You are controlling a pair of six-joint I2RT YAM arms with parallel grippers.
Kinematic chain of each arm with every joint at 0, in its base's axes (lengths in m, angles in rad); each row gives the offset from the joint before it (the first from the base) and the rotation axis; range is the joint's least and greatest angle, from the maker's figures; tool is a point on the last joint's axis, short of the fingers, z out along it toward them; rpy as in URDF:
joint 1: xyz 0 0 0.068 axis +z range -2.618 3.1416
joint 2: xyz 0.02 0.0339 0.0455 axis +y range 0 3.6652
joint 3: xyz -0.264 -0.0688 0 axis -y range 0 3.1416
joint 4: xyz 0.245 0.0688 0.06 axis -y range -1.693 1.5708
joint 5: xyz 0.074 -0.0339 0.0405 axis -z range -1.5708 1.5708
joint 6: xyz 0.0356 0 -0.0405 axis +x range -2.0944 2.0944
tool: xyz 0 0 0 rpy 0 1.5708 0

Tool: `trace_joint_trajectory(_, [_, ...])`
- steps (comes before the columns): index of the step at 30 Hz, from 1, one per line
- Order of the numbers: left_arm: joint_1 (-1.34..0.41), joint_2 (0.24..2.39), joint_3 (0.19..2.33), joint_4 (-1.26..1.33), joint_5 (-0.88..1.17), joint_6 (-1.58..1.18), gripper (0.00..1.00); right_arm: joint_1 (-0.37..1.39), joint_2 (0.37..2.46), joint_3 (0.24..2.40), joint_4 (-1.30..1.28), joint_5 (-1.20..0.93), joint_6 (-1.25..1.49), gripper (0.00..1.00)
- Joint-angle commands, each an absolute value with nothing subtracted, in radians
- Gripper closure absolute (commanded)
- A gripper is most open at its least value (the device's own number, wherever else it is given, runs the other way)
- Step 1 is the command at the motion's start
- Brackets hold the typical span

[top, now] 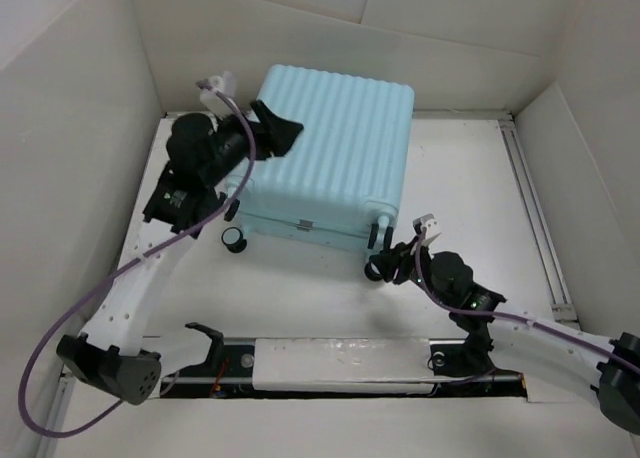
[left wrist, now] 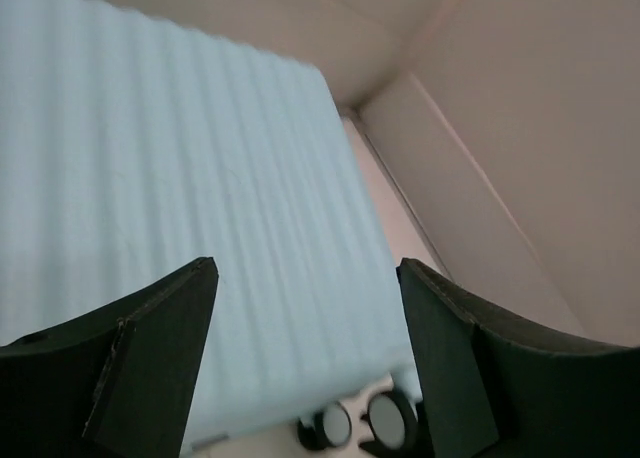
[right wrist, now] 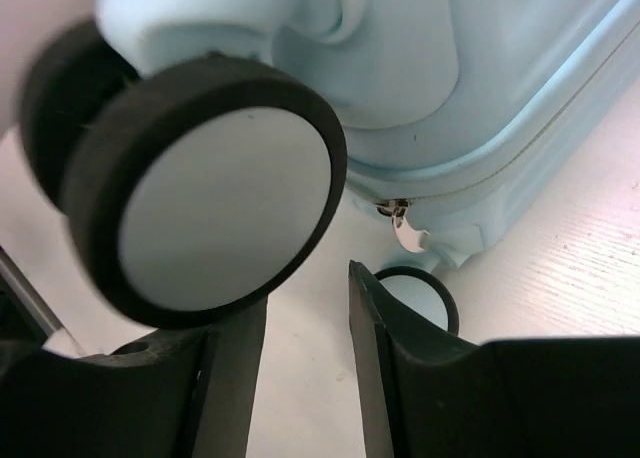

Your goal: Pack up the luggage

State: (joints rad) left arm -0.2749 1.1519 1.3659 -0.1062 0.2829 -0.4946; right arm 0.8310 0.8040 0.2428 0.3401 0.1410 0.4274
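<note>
Lying flat — one closed luggage (top: pixel 335 148)

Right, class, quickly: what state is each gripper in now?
Left gripper: open, empty, over the luggage.
Right gripper: open, empty, beside a caster wheel.

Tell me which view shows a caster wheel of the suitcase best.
Right wrist view: one caster wheel fills the frame, black tyre and pale hub clear, just above the left pincer. Top external shows the wheels as small dark spots; left wrist shows two tiny ones at its bottom edge.
</note>
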Motion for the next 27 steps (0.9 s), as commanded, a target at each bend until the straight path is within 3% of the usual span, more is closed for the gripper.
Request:
trace_joint_trajectory(1, [-0.413,1.039,1.271,-0.126,0.158,-0.445,0.3,0.857,0.726,0.242,0.324,0.219,0.466,0.56])
trace_joint_trajectory(3, [-0.461,0.973,1.183,-0.04,0.233,-0.472,0.32,0.857,0.695,0.242,0.287,0.233,0.466,0.52])
trace_joint_trajectory(7, [-0.715,0.94,0.97,0.011,0.105,-0.483,0.3,0.857,0.73,0.261,0.276,0.253,0.448,0.5])
trace_joint_trajectory(9, [-0.838,0.949,0.893,0.046,-0.045,-0.505,0.17,0.857,0.767,0.261,0.288,0.262,0.448,0.5])
trace_joint_trajectory(10, [-0.985,0.981,0.884,0.058,-0.125,-0.505,0.11,0.857,0.79,0.27,0.288,0.274,0.448,0.5])
trace_joint_trajectory(13, [-1.176,1.134,0.938,0.043,-0.331,-0.505,0.03,0.857,0.79,0.27,0.313,0.284,0.437,0.5])
trace_joint_trajectory(20, [-1.186,1.256,0.986,0.107,-0.348,-0.535,0.03,0.857,0.741,0.245,0.365,0.354,0.396,0.5])
trace_joint_trajectory(27, [-1.137,1.305,0.985,0.158,-0.322,-0.557,0.06,0.857,0.825,0.245,0.471,0.356,0.367,0.53])
